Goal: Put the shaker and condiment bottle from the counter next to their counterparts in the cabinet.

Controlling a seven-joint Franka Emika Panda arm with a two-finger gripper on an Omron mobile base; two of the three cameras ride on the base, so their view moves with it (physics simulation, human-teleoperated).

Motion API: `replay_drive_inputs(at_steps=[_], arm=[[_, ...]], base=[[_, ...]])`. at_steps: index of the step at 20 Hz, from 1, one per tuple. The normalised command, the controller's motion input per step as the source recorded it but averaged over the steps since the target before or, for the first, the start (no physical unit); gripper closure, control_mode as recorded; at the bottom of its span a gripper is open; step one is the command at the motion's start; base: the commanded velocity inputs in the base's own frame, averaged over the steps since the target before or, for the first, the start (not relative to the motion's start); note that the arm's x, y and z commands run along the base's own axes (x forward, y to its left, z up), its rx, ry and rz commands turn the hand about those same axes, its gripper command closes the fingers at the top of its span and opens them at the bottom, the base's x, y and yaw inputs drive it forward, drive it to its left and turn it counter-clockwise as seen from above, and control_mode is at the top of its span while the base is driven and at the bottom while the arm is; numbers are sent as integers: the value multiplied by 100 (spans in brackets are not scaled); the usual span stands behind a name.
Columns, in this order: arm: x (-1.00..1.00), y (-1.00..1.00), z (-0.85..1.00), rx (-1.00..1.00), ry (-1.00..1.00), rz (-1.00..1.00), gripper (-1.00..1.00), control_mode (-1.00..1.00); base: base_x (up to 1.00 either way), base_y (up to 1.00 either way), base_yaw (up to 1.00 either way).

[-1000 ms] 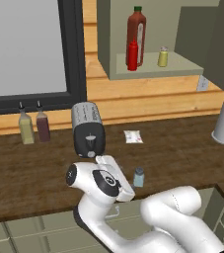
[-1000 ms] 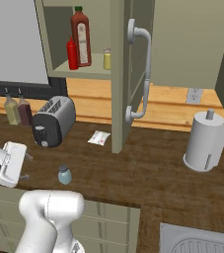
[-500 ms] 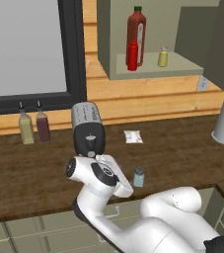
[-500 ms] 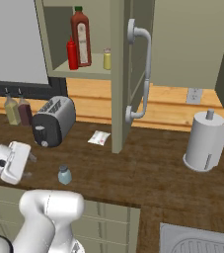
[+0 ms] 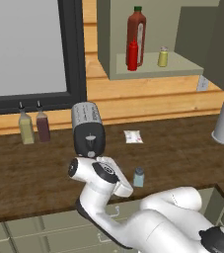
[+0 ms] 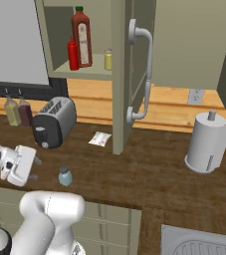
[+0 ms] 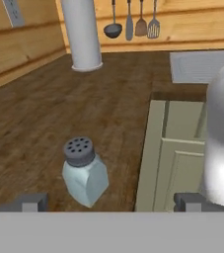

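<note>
Approaching the shaker (image 7: 85,171) low and from the side, the tool (image 7: 111,201) has its 2 fingers spread wide, pinching nothing. The shaker stands upright near the front edge of the surface (image 5: 182,153), seemingly just ahead of the fingertips, though the gap is hard to judge. The small red bottle (image 5: 132,55) already stands on the cabinet (image 6: 117,74) shelf. From here, a careless advance could tip the shaker or push it off the near edge, and a grip too close to its cap may slip.
</note>
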Motion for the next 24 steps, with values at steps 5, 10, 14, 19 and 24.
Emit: replay_drive_inputs(at_steps=[5, 10, 14, 19, 24], arm=[[55, 0, -28, 2, 0, 3, -100, -100], [35, -12, -24, 0, 0, 0, -100, -100], [16, -6, -22, 0, 3, 0, -100, -100], [2, -8, -10, 0, 7, 0, -100, -100], [0, -14, 0, 0, 0, 0, -100, -100]], base=[[0, 0, 0], [0, 0, 0], [0, 0, 0], [0, 0, 0], [0, 0, 0]])
